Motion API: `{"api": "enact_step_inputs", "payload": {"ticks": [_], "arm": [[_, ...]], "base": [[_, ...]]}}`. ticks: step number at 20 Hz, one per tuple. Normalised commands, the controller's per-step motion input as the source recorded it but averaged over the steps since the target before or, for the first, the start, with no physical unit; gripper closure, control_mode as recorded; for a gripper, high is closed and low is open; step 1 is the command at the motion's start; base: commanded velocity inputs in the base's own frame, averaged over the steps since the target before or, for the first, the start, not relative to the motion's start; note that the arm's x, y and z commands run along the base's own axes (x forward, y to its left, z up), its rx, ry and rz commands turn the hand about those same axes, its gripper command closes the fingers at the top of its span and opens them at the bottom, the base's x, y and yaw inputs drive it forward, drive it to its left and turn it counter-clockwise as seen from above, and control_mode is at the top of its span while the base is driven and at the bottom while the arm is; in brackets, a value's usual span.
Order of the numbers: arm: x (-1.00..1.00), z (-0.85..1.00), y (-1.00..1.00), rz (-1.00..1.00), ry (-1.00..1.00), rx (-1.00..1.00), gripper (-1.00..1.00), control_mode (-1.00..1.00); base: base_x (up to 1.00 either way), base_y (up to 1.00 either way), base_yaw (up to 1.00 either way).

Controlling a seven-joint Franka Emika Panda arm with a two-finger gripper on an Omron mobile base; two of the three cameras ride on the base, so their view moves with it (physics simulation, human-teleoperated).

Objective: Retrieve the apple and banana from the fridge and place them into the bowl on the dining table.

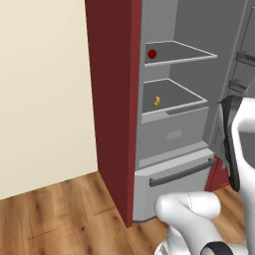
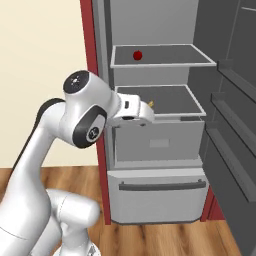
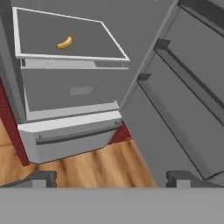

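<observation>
I have the tall grey fridge (image 1: pixel 174 134) standing with its door swung wide, framed by dark red panels, and both fruits are on its inner shelves. The small round dark-red apple (image 1: pixel 152 54) sits on the upper grey shelf (image 2: pixel 170 56), toward its left front. The small curved yellow-orange banana (image 3: pixel 64 42) lies on the lower grey shelf (image 3: pixel 83 41), left of centre and apart from the white front rim. My gripper (image 3: pixel 113 177) hangs in front of the fridge with its two dark tips spread wide and nothing between them; it touches neither fruit. In my judgement the step in hand is the approach to a first fruit, and the banana is the nearer candidate, as the hand camera looks down on it. To do this well I should bring the hand in above the shelf's front rim, under the upper shelf, and keep the wrist from striking either edge. I should turn the spread tips across the banana's short width, settle them on both sides of its middle, then close. The shelf gap looks tight, so a slow, level entry seems prudent. The grey drawer (image 2: pixel 160 142) below needs no contact.
</observation>
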Motion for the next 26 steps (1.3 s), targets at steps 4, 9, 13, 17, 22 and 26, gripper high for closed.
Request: {"api": "enact_step_inputs", "payload": {"ticks": [4,9,13,17,22,26], "arm": [[-0.08,-0.21,0.92,-0.05,-0.01,0.43,-1.0,-1.0],[-0.33,-0.23,0.85,0.0,0.01,0.33,-1.0,-1.0],[-0.31,-0.08,0.61,0.0,0.04,0.25,-1.0,-1.0],[0.01,0.0,0.36,-0.02,0.01,-0.01,-1.0,-1.0],[0.0,0.0,0.19,-0.06,0.0,-0.03,-1.0,-1.0],[-0.07,0.0,0.0,0.0,0.0,0.0,-1.0,-1.0]], "base": [[0.0,0.0,0.0],[0.0,0.0,0.0],[0.0,0.0,0.0],[0.0,0.0,0.0],[0.0,0.0,0.0],[0.0,0.0,0.0]]}}
